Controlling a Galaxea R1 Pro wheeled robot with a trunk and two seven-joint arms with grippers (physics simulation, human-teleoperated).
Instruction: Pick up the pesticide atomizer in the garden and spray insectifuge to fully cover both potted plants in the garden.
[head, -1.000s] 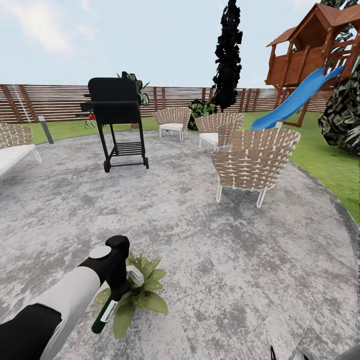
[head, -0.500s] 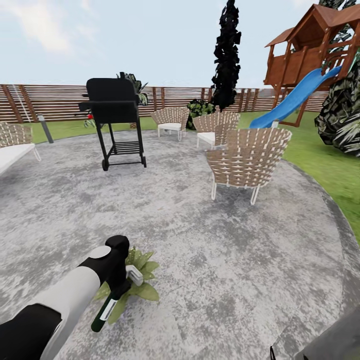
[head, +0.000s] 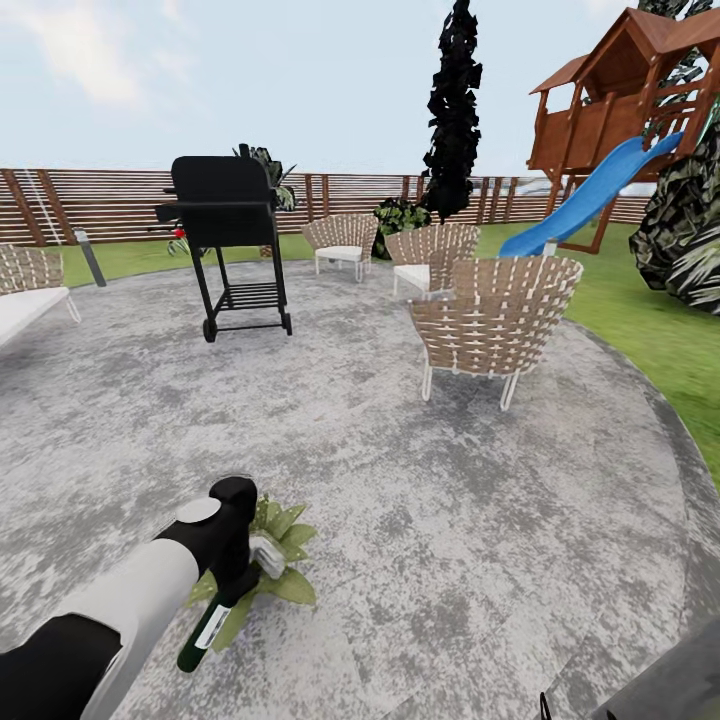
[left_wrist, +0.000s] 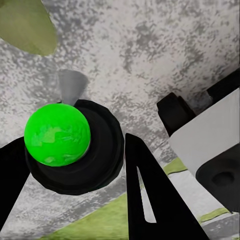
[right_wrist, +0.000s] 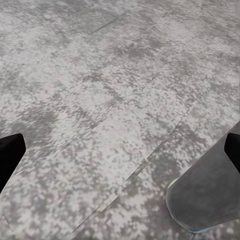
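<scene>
Since its pale trigger head must face the leaves, the left gripper (head: 235, 580) pinches the pesticide atomizer (head: 208, 628) slanted right over a potted plant (head: 272, 560) on the patio (head: 450, 520); right gripper (right_wrist: 120, 150) spread, idle.

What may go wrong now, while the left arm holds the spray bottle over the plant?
The pesticide atomizer hangs tilted in the left gripper, its pale head close to the leaves of the potted plant; the spray may wet only part of it. The grip sits near the head, so the bottle may slip. The arm hides some leaves.
</scene>
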